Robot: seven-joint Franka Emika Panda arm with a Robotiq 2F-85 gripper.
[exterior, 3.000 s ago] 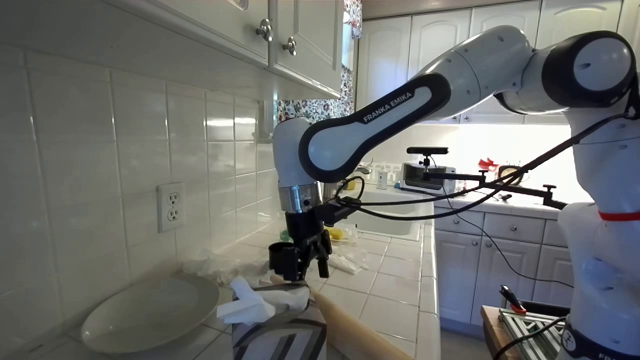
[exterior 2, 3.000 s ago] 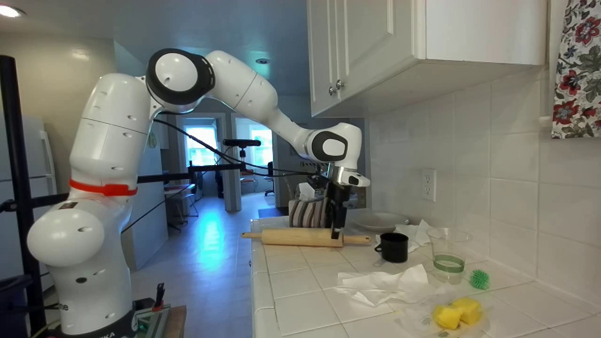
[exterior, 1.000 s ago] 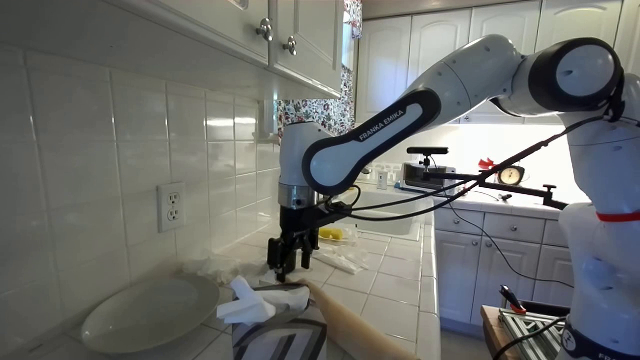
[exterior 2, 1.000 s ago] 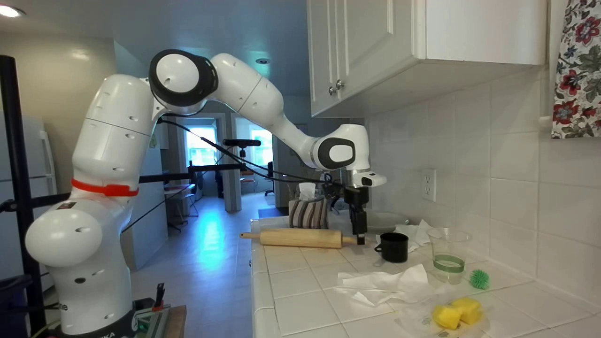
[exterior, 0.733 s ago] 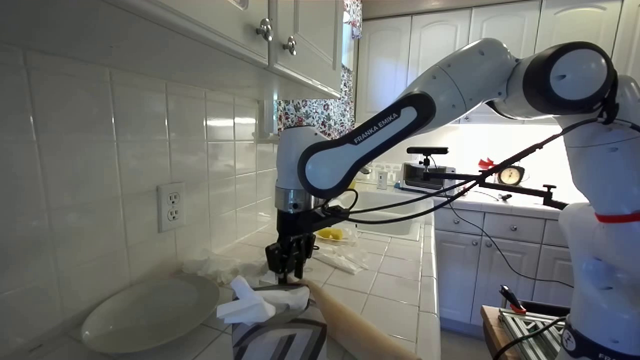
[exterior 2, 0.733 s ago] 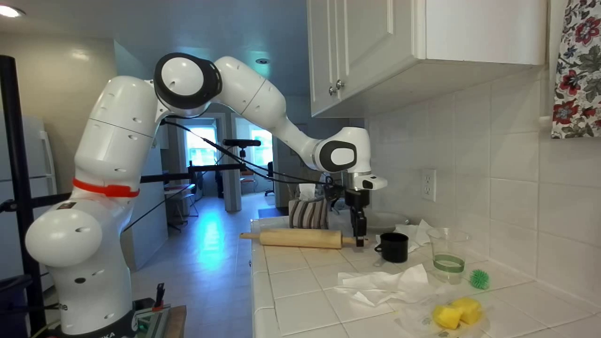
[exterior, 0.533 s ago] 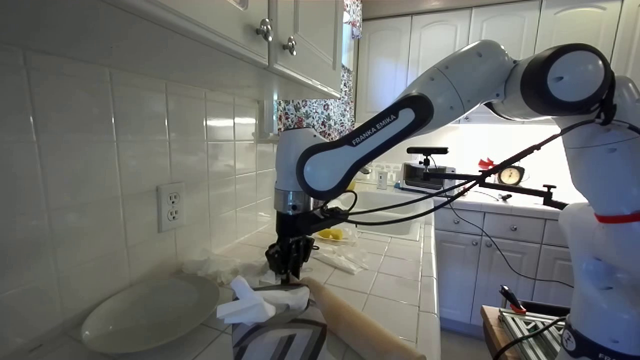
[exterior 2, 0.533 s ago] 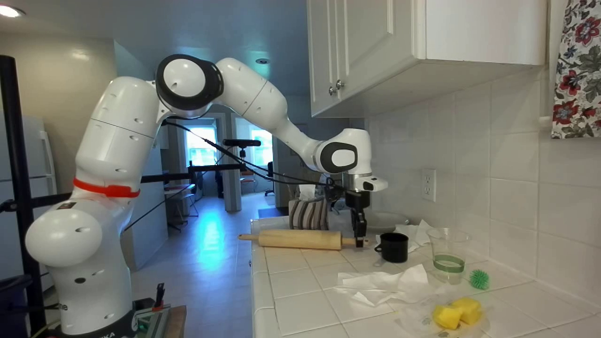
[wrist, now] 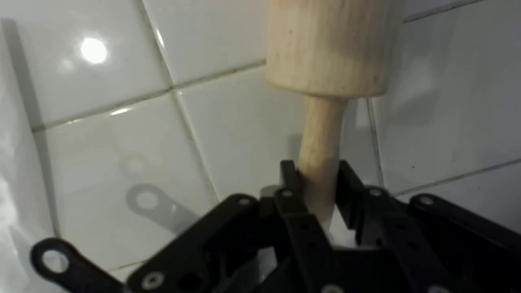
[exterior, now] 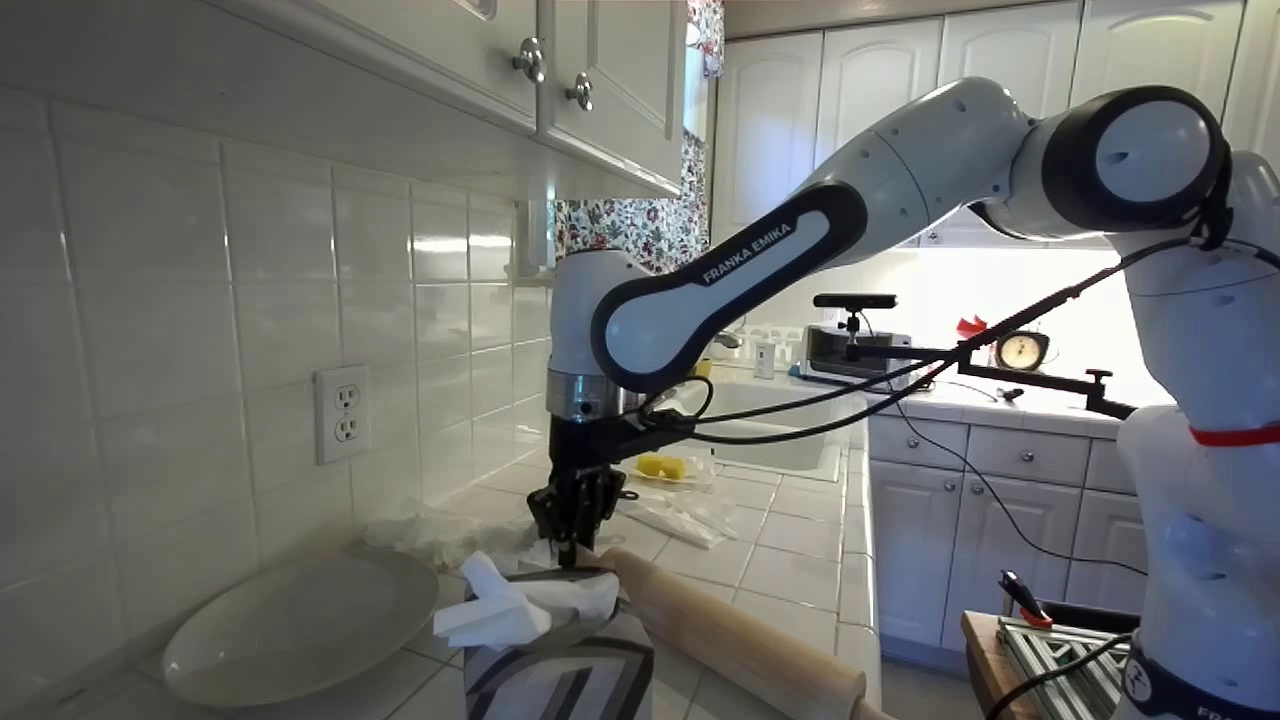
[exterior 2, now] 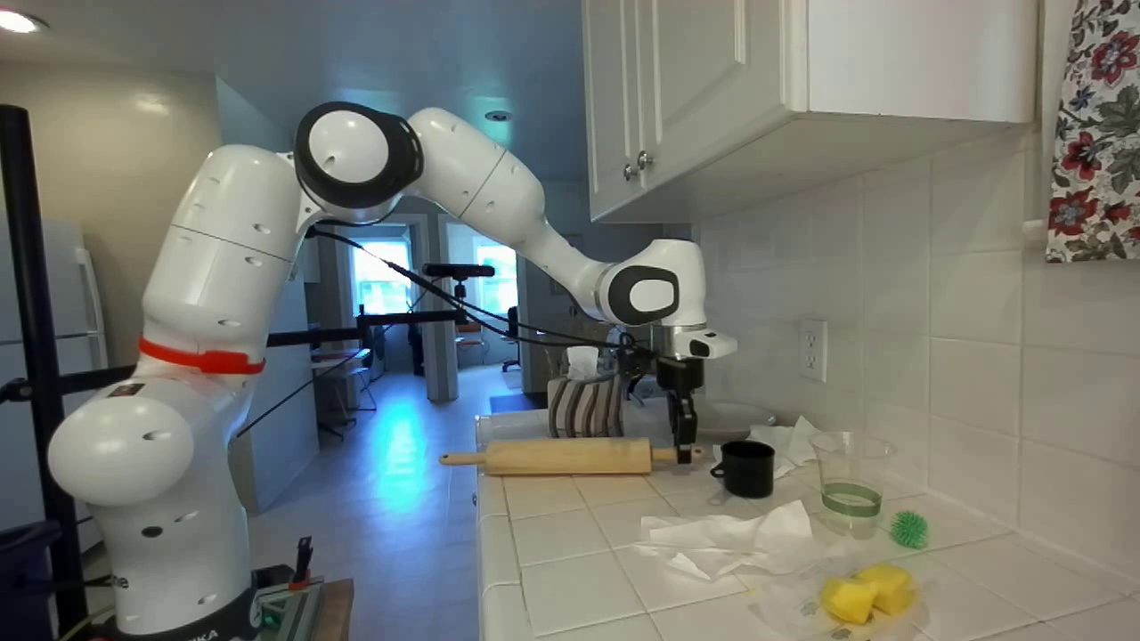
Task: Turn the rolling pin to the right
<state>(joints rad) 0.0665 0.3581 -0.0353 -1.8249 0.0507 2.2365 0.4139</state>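
Clamping just one slim handle, the gripper could let the rolling pin pivot off the counter if swung fast

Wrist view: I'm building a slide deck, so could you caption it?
The gripper closed on one slim handle of the wooden rolling pin, above white tiles.

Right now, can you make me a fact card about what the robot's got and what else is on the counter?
Held: wooden rolling pin
Held by: gripper, closed on one handle
Lifted: no
Cups: black mug and clear cup with green band, both upright
Tissue box: striped, white tissue poking out
Dish: white oval plate
Ball: green, spiky
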